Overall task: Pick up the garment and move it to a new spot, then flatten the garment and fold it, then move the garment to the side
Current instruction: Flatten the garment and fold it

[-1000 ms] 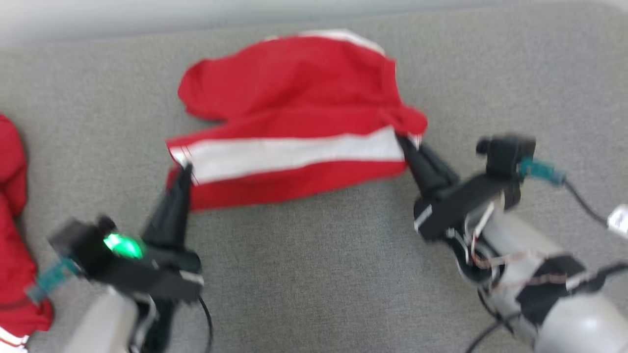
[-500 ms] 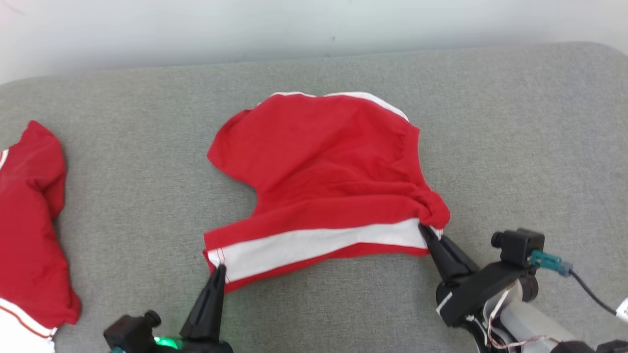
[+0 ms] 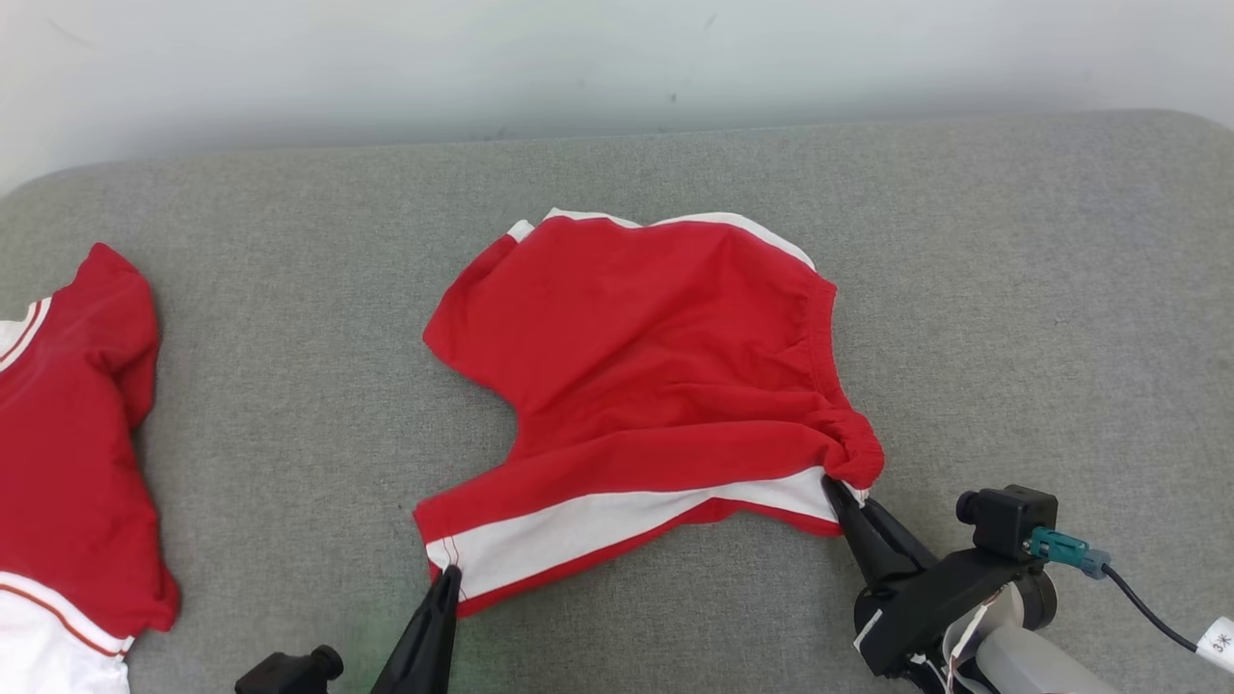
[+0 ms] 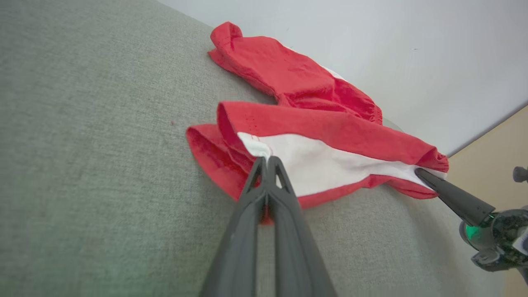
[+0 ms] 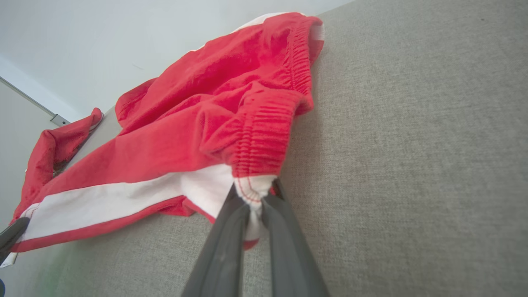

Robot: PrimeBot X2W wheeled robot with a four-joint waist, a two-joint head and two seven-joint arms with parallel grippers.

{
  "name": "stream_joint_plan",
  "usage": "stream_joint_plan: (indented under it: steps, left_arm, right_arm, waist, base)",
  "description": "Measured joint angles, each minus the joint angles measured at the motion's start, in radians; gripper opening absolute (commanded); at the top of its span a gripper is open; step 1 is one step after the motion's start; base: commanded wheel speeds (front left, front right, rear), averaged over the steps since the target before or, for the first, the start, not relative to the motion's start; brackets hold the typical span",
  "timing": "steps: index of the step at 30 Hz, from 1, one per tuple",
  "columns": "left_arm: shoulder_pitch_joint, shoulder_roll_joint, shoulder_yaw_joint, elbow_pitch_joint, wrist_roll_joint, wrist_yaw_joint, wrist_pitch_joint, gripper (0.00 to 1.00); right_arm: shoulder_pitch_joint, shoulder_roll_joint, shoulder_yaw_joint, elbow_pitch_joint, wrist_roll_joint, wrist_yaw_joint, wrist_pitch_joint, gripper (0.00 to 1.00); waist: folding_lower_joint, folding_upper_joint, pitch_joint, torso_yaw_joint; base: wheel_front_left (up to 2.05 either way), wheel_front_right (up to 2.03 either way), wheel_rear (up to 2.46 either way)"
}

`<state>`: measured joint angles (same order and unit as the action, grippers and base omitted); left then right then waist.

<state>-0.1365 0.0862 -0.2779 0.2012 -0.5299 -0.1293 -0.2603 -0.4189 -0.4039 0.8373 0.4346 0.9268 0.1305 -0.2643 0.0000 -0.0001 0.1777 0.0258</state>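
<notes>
Head view: I count two red garments and two grippers. The shorts (image 3: 656,366) lie on the grey cushion (image 3: 1003,289), stretched between left gripper (image 3: 448,576) and right gripper (image 3: 833,487). The second garment (image 3: 67,463) lies well left of the left gripper.
Left wrist: arm low, fingers clamped on the striped hem corner.
Right wrist: fingers clamped on the waistband end.
Change: my camera shifted; both grips hold.

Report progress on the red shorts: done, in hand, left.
Done: the red shorts lie on the grey cushion, roughly spread. In hand: left gripper and right gripper each pinch a near corner, hem and waistband. Left: the cloth is rumpled, no neat fold yet, and not moved aside.
</notes>
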Motion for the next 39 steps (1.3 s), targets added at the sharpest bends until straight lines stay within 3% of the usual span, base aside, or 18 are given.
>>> stream_joint_plan:
  steps: [8, 10, 11, 12, 13, 14, 28, 39]
  left_arm:
    - [0.014, -0.013, -0.002, 0.028, 0.004, 0.000, 0.000, 0.00]
    - [0.015, -0.015, -0.002, 0.031, 0.004, 0.000, 0.000, 0.00]
    - [0.016, -0.016, -0.003, 0.033, 0.004, 0.000, 0.000, 0.01]
    - [0.016, -0.016, -0.004, 0.036, 0.004, 0.000, 0.000, 0.18]
    - [0.016, -0.017, -0.006, 0.039, 0.006, 0.000, 0.000, 0.84]
    - [0.016, -0.018, -0.005, 0.041, 0.010, 0.000, 0.000, 1.00]
    - [0.091, -0.019, 0.014, -0.002, 0.068, -0.001, 0.000, 1.00]
    - [0.049, -0.005, 0.004, 0.034, 0.091, -0.001, 0.000, 1.00]
  right_arm:
    - [0.016, 0.007, -0.006, 0.012, -0.013, 0.000, 0.011, 0.00]
    - [0.018, 0.009, -0.008, 0.015, -0.013, 0.000, 0.016, 0.13]
    - [0.018, 0.009, -0.009, 0.017, -0.013, 0.000, 0.017, 0.31]
    - [0.019, 0.011, -0.010, 0.019, -0.014, 0.000, 0.018, 0.52]
    - [0.019, 0.012, -0.011, 0.020, -0.015, 0.000, 0.018, 1.00]
    - [0.020, 0.012, -0.013, 0.021, -0.019, 0.000, 0.018, 1.00]
    - [0.109, -0.008, -0.063, 0.002, -0.051, 0.000, 0.019, 1.00]
    - [0.114, 0.008, -0.095, -0.002, -0.128, 0.000, 0.056, 1.00]
  waist:
    - [0.0000, 0.0000, -0.008, 0.002]
    - [0.0000, 0.0001, -0.010, 0.000]
    - [0.0000, 0.0001, -0.011, 0.000]
    - [0.0000, 0.0001, -0.012, -0.001]
    - [0.0001, 0.0002, -0.014, -0.001]
    - [0.0001, 0.0001, -0.016, -0.001]
    - [0.0000, 0.0001, -0.061, 0.010]
    - [0.0001, 0.0001, -0.044, 0.000]
  base:
    - [0.00, 0.00, 0.00]
    - [0.00, 0.00, 0.00]
    - [0.00, 0.00, 0.00]
    - [0.00, 0.00, 0.00]
    - [0.00, 0.00, 0.00]
    - [0.00, 0.00, 0.00]
    - [0.00, 0.00, 0.00]
    - [0.00, 0.00, 0.00]
